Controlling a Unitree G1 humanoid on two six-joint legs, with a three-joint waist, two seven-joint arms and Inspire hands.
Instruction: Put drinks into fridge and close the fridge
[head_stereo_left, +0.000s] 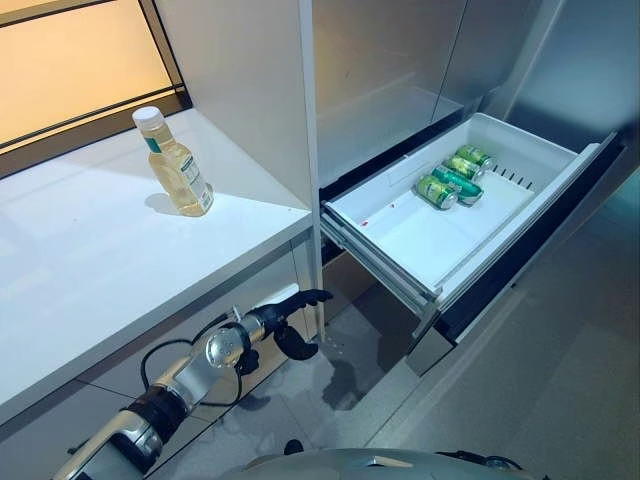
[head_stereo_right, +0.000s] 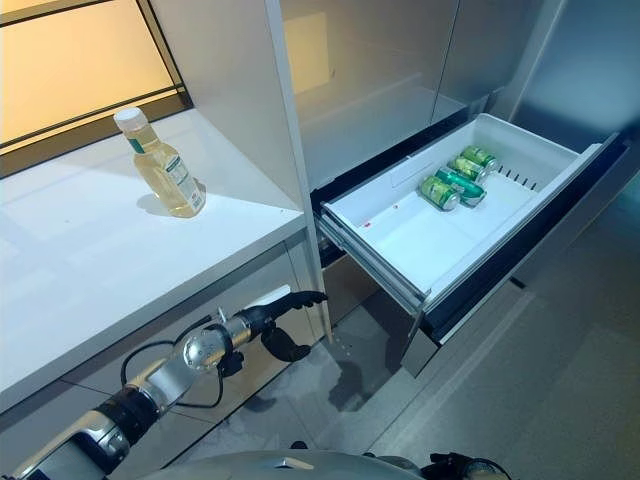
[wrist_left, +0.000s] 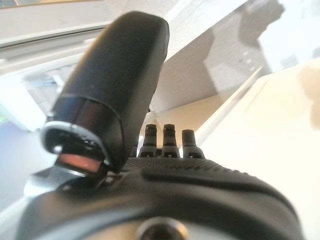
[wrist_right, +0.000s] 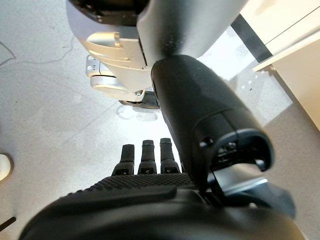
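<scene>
A drink bottle (head_stereo_left: 178, 165) with pale yellow liquid and a white cap stands upright on the white counter (head_stereo_left: 80, 270). Green cans (head_stereo_left: 452, 178) lie at the far end of the open white fridge drawer (head_stereo_left: 420, 245). My left hand (head_stereo_left: 295, 320) hangs below the counter's front edge, left of the drawer, open and empty, with fingers straight and thumb apart; it also shows in the left wrist view (wrist_left: 165, 145). My right hand (wrist_right: 150, 160) is open and empty with straight fingers over the grey floor.
The drawer sticks out far into the room, with its dark front panel (head_stereo_left: 540, 250) at the right. A tall white cabinet wall (head_stereo_left: 250, 90) separates the counter from the fridge. Grey floor (head_stereo_left: 540, 400) lies below the drawer.
</scene>
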